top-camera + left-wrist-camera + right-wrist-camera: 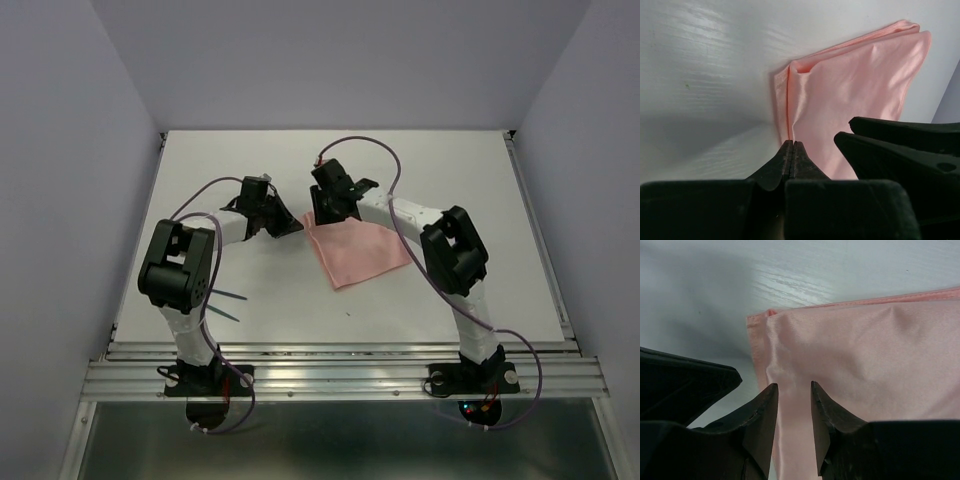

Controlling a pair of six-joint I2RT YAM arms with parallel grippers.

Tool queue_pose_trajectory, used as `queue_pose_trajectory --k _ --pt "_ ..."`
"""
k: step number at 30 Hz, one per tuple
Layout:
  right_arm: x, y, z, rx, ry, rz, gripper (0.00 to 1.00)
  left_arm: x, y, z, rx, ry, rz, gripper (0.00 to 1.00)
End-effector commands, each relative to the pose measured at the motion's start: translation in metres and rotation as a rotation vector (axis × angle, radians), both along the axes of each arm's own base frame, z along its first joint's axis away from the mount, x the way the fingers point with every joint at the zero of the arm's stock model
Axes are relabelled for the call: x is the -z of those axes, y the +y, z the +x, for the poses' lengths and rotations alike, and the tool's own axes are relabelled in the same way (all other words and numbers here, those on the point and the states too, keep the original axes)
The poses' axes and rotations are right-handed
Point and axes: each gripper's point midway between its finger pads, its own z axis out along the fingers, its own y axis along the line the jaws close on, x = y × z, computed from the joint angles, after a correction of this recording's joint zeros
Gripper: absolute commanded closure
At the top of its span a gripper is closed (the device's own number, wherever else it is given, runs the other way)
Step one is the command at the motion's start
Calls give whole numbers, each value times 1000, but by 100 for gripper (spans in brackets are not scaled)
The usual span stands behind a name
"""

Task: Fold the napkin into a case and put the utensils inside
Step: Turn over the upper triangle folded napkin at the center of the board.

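The napkin point(360, 250) lies folded in layers on the bench point(450, 160), between the two arms and a little nearer the right one. The left gripper point(792, 147) is down at its folded edge with fingers pressed together, and as far as I can judge it nips that edge, probably to lift or steady the layers for the next fold. The right gripper point(793, 390) hangs low over the neighbouring corner with its jaws parted around a strip of cloth, gripping nothing, seemingly lined up to take its own hold. The utensils point(230, 295) lie well apart, beside the left arm, out of the way until a case exists
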Motion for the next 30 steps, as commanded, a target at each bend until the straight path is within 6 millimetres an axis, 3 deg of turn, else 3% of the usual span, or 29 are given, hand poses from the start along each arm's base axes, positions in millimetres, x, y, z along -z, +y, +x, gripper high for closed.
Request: queue_pose_trajectory --k 1,17,24,30 --pt "-14 24 12 -20 -32 69 62 -14 -6 22 -7 -56 -28 100" --pt "12 36 25 -14 1 58 63 13 -7 33 -23 -16 -4 100" --pt "24 40 27 -9 18 58 72 20 -5 31 -28 3 8 100" --pt "17 39 27 0 6 69 96 24 -4 32 -30 14 19 100"
